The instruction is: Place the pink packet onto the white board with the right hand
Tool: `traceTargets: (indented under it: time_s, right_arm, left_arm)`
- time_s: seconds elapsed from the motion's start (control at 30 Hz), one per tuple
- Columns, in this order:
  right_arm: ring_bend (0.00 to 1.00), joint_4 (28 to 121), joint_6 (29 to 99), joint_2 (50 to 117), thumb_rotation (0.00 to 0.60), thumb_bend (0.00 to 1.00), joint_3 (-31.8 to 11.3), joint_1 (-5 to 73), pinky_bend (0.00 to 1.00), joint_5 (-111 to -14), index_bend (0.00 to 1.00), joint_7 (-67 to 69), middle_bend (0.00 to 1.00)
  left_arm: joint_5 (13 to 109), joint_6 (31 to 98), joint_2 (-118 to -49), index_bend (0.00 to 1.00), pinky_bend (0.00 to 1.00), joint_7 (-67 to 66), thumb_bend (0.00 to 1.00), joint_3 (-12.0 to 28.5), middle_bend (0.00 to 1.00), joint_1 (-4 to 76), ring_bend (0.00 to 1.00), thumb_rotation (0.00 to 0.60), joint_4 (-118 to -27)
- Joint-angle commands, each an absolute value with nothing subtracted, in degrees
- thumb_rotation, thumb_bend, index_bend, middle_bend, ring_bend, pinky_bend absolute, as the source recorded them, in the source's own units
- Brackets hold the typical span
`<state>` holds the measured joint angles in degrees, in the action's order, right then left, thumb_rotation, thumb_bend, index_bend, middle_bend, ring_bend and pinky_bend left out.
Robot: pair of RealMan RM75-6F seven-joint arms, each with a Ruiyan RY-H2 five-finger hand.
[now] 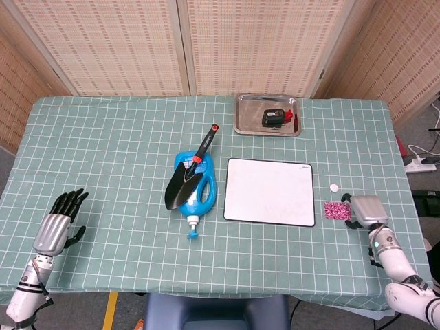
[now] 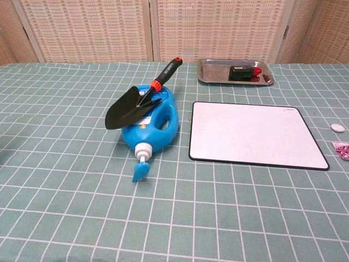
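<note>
Just off the right edge of the white board (image 1: 269, 192), on the green checked tabletop (image 1: 124, 137), lies the pink packet (image 1: 337, 210), flat on the cloth and apart from the board's black rim. My right robot hand (image 1: 365, 211) sits immediately to the packet's right, low at the tabletop; from the head view its fingers point toward the packet and reach its near edge, but I cannot tell whether they have hold of it or how far they are closed. In the chest view only the packet's corner (image 2: 342, 149) shows at the frame's right edge, and my right robot hand is out of that picture.

A small white disc (image 1: 334, 187) rests just behind the packet, beside the board's right side. The board itself lies bare in the middle of the tabletop. To its left a blue watering can (image 1: 200, 195) lies on its side with a black trowel (image 1: 188, 176) resting across it, orange-tipped handle pointing away from me. Behind the board stands a metal tray (image 1: 246, 124) holding a black device (image 1: 274, 118) and something red beside it.

My left robot hand (image 1: 59, 223) rests far off at the near left of the tabletop, fingers apart and extended, holding nothing.
</note>
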<state>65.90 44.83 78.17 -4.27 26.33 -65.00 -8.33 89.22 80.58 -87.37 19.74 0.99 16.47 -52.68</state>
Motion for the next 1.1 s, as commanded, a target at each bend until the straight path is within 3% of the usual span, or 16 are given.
traceTargets:
  time_s: [0.03, 1.1]
  right_arm:
    - [0.99, 65.7, 44.4, 78.2, 0.6, 0.27, -4.4, 26.4, 1.0, -64.6, 0.3, -8.1, 1.0]
    - [0.99, 63.4, 41.2, 80.1, 0.6, 0.24, -4.4, 28.1, 1.0, -63.1, 0.33, -7.6, 1.0]
  left_arm:
    - [89.2, 80.5, -87.3, 0.0, 0.0, 19.8, 0.32, 1.0, 0.0, 16.5, 0.0, 0.6, -52.8]
    - [88.9, 79.8, -86.9, 0.0, 0.0, 20.4, 0.32, 1.0, 0.0, 16.5, 0.0, 0.6, -53.4]
